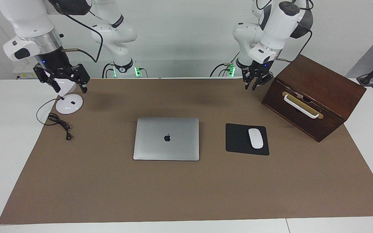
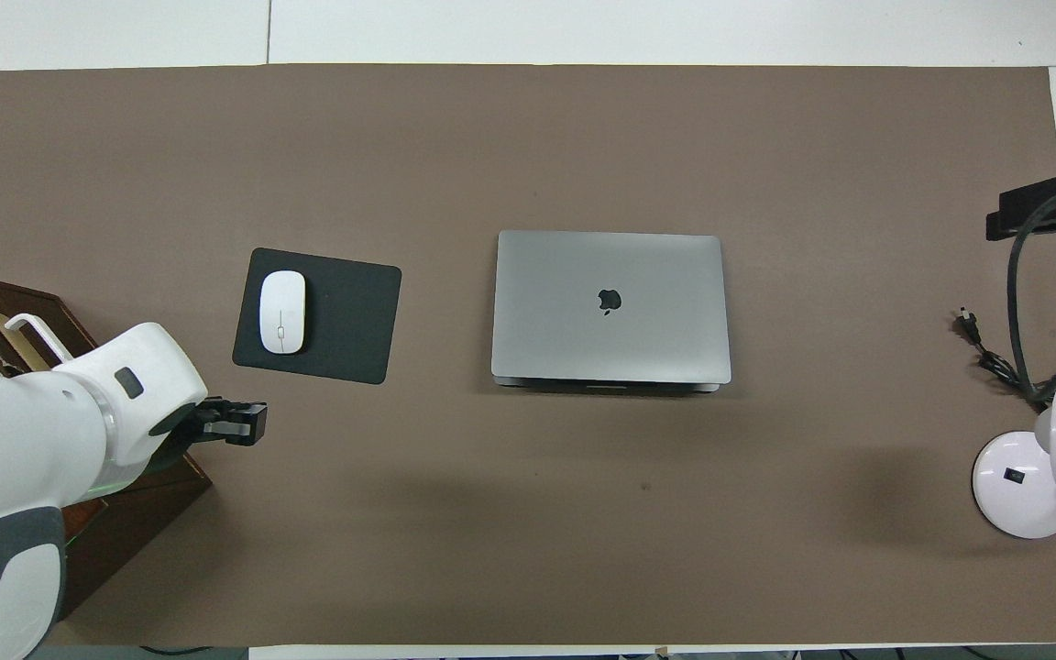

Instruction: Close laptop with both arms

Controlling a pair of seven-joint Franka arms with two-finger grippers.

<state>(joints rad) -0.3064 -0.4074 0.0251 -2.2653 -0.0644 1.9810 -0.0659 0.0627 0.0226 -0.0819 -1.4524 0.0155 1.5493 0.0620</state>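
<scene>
The silver-grey laptop lies shut and flat on the brown mat in the middle of the table, its black apple logo facing up; it also shows in the overhead view. My left gripper hangs in the air over the mat's edge at the robots' end, beside the wooden box, partly open and empty; it also shows in the overhead view. My right gripper hangs open and empty over the mat's side edge, beyond the white desk lamp at the right arm's end. Neither gripper touches the laptop.
A black mouse pad with a white mouse lies beside the laptop toward the left arm's end. A dark wooden box with a white handle stands there too. A white desk lamp and its black cable sit at the right arm's end.
</scene>
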